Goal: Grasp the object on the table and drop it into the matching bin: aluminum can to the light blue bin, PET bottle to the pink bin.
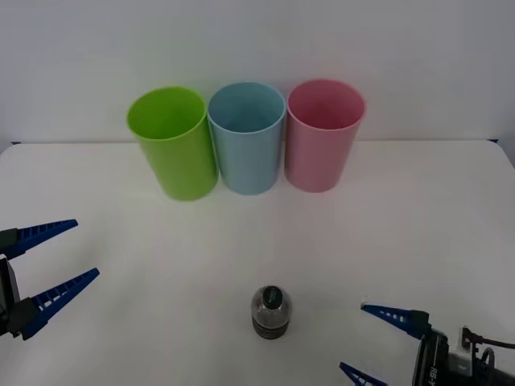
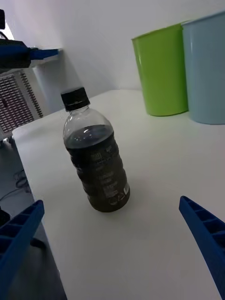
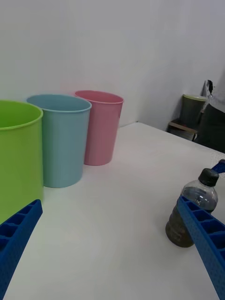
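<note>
1. We see the bottle (image 1: 271, 312) standing upright on the desk (image 1: 418, 225), near its front edge and roughly central, touching nothing.
2. We find the right gripper (image 1: 372, 342) released, fingers spread, just beside the bottle on its right at the front edge.
3. We find the left gripper (image 1: 60, 257) released too, fingers wide, near the desk's left edge, well apart from the bottle.
4. We note three bins in a row along the far edge: green bin (image 1: 172, 143), blue bin (image 1: 247, 137), pink bin (image 1: 323, 133), sides almost touching.
5. We see bare desk between bottle and bins.
</note>
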